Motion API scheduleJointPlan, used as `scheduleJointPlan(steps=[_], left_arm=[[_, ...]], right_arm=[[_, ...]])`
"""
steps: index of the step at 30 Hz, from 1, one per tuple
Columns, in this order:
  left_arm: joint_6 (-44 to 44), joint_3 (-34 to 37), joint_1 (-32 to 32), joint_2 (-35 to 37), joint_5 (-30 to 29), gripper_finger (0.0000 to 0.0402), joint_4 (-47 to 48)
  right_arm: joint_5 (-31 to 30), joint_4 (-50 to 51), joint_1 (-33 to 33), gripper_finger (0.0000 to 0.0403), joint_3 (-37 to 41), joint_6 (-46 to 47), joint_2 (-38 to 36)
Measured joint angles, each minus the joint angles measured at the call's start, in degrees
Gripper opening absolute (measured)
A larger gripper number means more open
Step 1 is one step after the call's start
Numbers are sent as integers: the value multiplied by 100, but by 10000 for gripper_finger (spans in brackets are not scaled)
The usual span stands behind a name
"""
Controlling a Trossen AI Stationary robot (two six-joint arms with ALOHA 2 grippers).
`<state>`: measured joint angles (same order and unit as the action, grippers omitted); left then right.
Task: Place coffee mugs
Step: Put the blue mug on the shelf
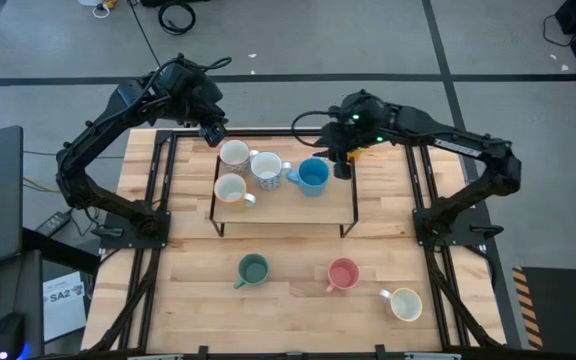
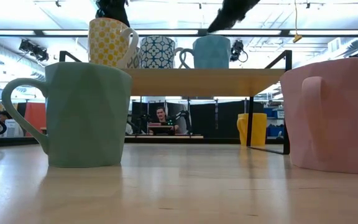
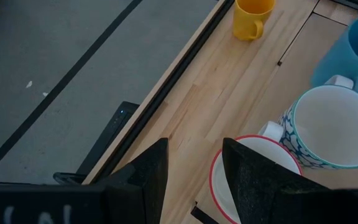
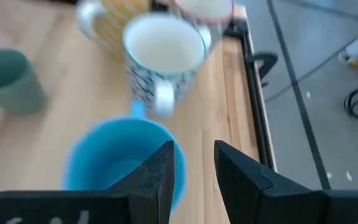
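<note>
Four mugs stand on a raised wooden shelf (image 1: 298, 208): a white red-rimmed mug (image 1: 234, 153), a white patterned mug (image 1: 266, 168), a blue mug (image 1: 312, 175) and a yellow-checked mug (image 1: 231, 189). On the table stand the dark green mug (image 1: 253, 269), the pink mug (image 1: 342, 273) and a cream mug (image 1: 405, 303). The orange-yellow mug (image 3: 252, 15) stands on the table behind the shelf. My left gripper (image 3: 194, 168) is open over the far rim of the red-rimmed mug (image 3: 219, 180). My right gripper (image 4: 194, 163) is open beside the blue mug's (image 4: 120, 162) far right rim.
The shelf has a black metal frame with legs (image 1: 348, 228) at its corners. Black rails (image 1: 158, 180) run along the table's left and right sides. Bare wood lies between the shelf and the three front mugs. A person sits in the room beyond the table (image 2: 160, 115).
</note>
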<state>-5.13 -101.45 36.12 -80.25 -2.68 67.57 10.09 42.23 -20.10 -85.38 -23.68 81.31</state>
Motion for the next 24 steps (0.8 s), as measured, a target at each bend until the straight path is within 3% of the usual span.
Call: scheduleJointPlan(steps=[12, 18, 24], left_arm=[[2, 0, 0, 1, 0, 157, 0], [2, 0, 0, 1, 0, 157, 2], [3, 0, 0, 0, 1, 157, 2]], right_arm=[[161, 1502, 1166, 88, -2, 2351, -841], [-195, 1740, 1711, 71, 141, 2512, -702], [-683, 1671, 1763, 59, 620, 2230, -539]])
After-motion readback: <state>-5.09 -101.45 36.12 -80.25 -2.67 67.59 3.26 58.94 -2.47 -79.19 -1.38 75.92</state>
